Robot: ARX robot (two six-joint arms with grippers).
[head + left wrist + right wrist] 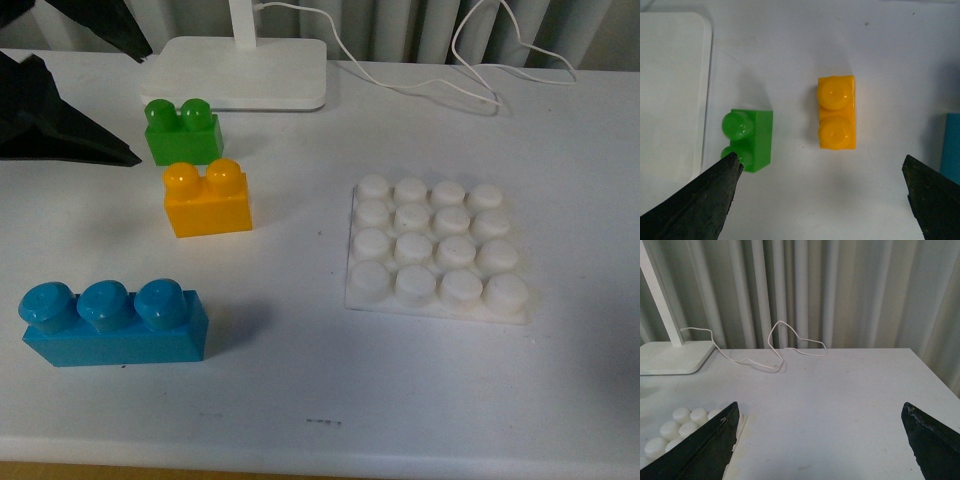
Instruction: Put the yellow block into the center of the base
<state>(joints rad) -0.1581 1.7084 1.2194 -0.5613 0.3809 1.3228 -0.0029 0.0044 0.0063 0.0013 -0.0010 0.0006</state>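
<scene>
The left claw (pixel 821 164) is hanging with jaws wide apart, and the yellow block (pixel 837 112) is sitting free on the table (pixel 300 380) toward its left side, well apart from the base (pixel 435 245). The right claw (pixel 820 412), jaws likewise apart, is hiding part of the base. The blue brick (pixel 951 145) is being cut off at the edge of the left wrist view.

Three bricks on one surface (pixel 300 400): one yellow block (pixel 207 200) with two studs, one green brick (pixel 183 132) with two studs, one blue brick (pixel 113 322) with three studs. One base (pixel 437 250), sixteen studs, four rows of four. One white lamp stand (pixel 240 72).
</scene>
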